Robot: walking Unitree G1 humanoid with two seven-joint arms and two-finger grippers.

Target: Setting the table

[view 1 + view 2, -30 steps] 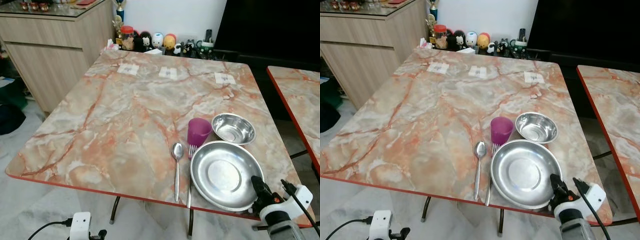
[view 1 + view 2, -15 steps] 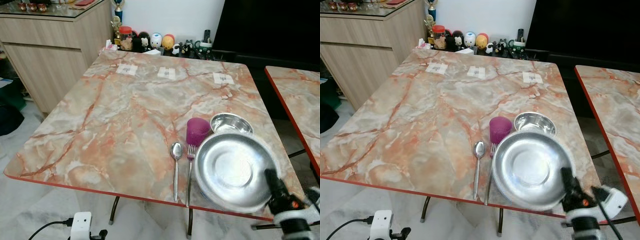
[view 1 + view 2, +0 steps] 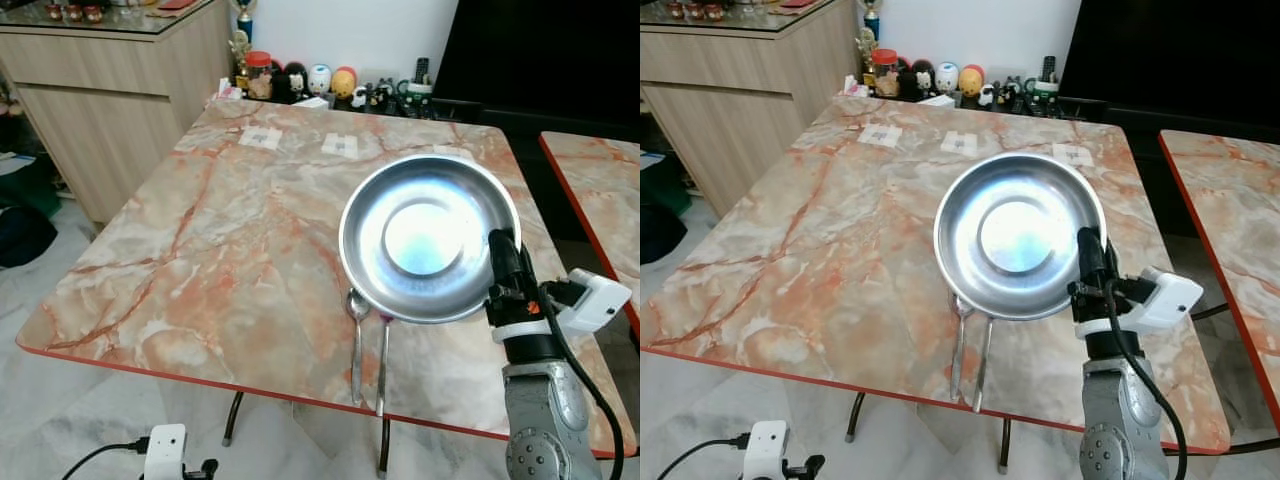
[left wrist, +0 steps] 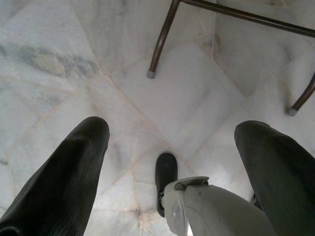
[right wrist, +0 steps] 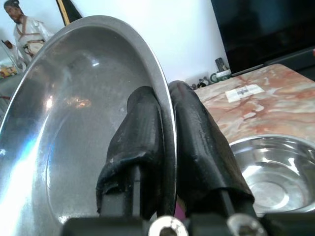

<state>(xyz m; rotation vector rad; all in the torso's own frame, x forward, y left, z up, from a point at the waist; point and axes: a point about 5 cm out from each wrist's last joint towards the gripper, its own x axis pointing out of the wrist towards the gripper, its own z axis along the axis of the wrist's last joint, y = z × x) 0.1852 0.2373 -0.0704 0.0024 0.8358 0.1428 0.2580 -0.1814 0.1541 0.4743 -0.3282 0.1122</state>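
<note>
Steel, round and shiny, the large plate is tilted up above the marble-patterned surface, over the spoon and fork, its rim clamped in the right tool.

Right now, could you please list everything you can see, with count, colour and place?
plate: one, silver, lifted off the table and tilted, gripped at its rim.
spoon: one, silver, on the table near the front edge.
fork: one, silver, beside the spoon.
bowl: one, silver, on the table behind the plate.
table: one, orange-veined marble top with red edge.
labels: white, along the far side of the table.
figurines: several, mixed colours, behind the table.
cabinet: one, beige, far left.
second table: one, same marble, at right.
right gripper: black, clamped on the plate.
left gripper: black, open, above the floor.
</note>
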